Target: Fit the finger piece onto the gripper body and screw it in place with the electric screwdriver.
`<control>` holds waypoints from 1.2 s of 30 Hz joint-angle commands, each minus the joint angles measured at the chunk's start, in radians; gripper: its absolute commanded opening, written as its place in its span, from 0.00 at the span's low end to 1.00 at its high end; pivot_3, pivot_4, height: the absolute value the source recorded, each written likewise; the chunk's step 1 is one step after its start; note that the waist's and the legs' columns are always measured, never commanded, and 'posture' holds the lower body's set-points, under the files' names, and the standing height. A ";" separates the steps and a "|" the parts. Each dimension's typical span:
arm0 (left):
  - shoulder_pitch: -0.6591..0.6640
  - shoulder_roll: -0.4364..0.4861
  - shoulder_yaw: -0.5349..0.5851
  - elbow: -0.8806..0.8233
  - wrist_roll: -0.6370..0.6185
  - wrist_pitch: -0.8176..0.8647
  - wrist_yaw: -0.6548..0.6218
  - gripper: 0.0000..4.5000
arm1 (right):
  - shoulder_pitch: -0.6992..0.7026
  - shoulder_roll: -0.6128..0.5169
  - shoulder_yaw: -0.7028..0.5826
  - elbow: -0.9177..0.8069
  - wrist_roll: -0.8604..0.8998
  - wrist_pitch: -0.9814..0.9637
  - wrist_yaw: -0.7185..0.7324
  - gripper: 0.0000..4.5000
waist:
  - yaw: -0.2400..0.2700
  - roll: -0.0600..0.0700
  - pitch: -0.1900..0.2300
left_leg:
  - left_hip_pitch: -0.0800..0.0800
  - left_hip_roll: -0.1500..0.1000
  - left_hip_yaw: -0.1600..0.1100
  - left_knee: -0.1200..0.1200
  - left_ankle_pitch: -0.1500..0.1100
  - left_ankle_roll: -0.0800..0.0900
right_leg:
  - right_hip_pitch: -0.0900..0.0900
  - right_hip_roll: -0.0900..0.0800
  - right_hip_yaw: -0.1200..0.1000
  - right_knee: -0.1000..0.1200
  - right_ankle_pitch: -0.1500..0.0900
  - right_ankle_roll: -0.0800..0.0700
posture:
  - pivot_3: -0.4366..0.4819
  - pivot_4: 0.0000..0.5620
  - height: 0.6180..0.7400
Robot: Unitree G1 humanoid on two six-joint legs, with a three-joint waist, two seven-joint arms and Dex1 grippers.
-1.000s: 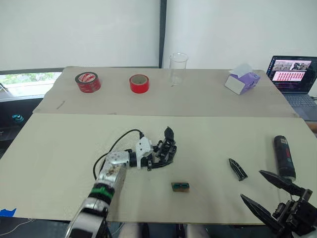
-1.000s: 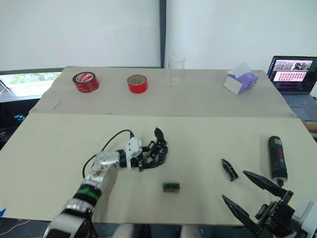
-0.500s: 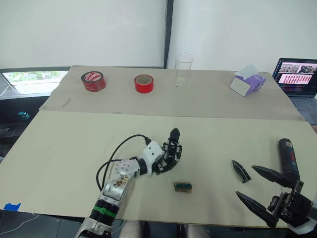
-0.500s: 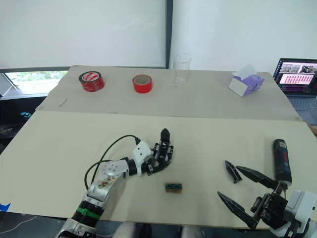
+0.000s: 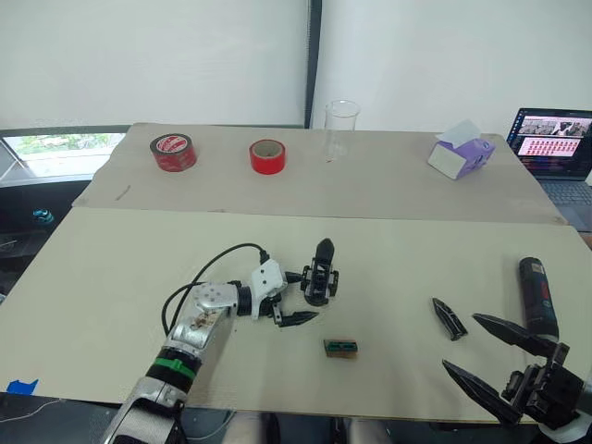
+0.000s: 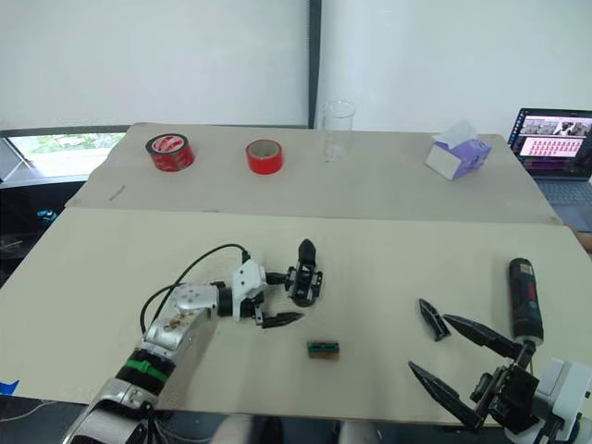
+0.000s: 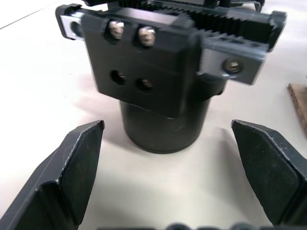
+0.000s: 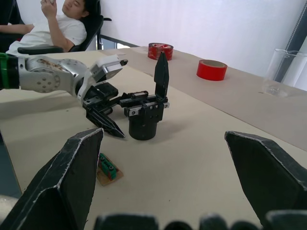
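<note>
The gripper body [image 5: 321, 277] stands upright on the table with its one black finger pointing up; the left wrist view shows its toothed bracket and screws [image 7: 163, 62]. My left gripper [image 5: 307, 296] is open just left of it, one finger on each side of its base, not touching. The finger piece [image 5: 449, 317] lies flat on the table to the right. The electric screwdriver [image 5: 536, 296] lies further right, near the table edge. My right gripper [image 5: 461, 342] hangs open near the front edge, just in front of the finger piece, holding nothing.
A small green-and-brown block [image 5: 339, 348] lies in front of the gripper body. At the back stand two red tape rolls [image 5: 172, 151] [image 5: 267, 155], a clear cup [image 5: 340, 125], a purple-white box [image 5: 456, 153] and a laptop [image 5: 553, 139]. A person [image 8: 53, 24] sits beyond the table's left side.
My left gripper has opened, let go of the gripper body and drawn back a little; the body now stands upright on the table. The right gripper has barely moved.
</note>
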 commanded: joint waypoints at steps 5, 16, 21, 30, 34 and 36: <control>-0.080 -0.043 -0.037 0.160 0.024 -0.074 -0.073 0.94 | 0.022 0.019 -0.010 -0.035 -0.003 -0.020 -0.014 1.00 | 0.004 0.000 0.000 | 0.000 -0.001 0.000 0.000 0.000 0.001 | 0.001 -0.001 0.000 0.000 0.000 0.000 | 0.48 0.27 1.00; -0.080 -0.090 -0.031 0.114 0.027 -0.045 -0.032 0.51 | 0.076 0.067 -0.001 -0.067 -0.029 -0.035 -0.035 1.00 | 0.008 0.001 0.000 | 0.000 -0.001 -0.001 0.000 -0.001 0.001 | 0.002 -0.001 0.000 -0.001 0.000 0.000 | 0.48 0.27 1.00; -0.058 -0.073 -0.047 0.077 0.040 -0.013 -0.042 0.51 | 0.093 0.086 0.007 -0.082 -0.040 -0.033 -0.047 1.00 | 0.008 0.000 0.000 | 0.000 -0.001 -0.001 0.001 -0.001 0.002 | 0.002 -0.001 0.000 -0.002 0.000 0.001 | 0.48 0.27 1.00; -0.083 0.000 0.008 0.176 0.010 -0.061 -0.105 0.92 | 0.145 0.097 -0.042 -0.120 -0.060 -0.003 -0.147 1.00 | -0.003 0.001 0.000 | 0.000 -0.001 -0.001 0.001 -0.001 0.002 | 0.001 -0.001 0.000 -0.001 -0.001 0.001 | 0.48 0.27 1.00; -0.060 0.074 0.073 0.204 -0.056 -0.150 -0.199 0.99 | 0.225 0.115 -0.078 -0.140 -0.055 -0.001 -0.174 1.00 | -0.022 0.001 -0.001 | 0.000 0.001 -0.001 -0.002 0.000 0.000 | 0.000 0.001 0.001 0.000 -0.001 0.001 | 0.48 0.27 1.00; -0.041 0.113 0.119 0.200 -0.115 -0.160 -0.265 0.99 | 0.272 0.129 -0.097 -0.137 -0.074 0.002 -0.194 1.00 | -0.029 0.002 -0.001 | 0.000 0.002 -0.001 -0.003 0.001 -0.001 | -0.002 0.002 0.000 0.000 -0.001 0.000 | 0.48 0.27 1.00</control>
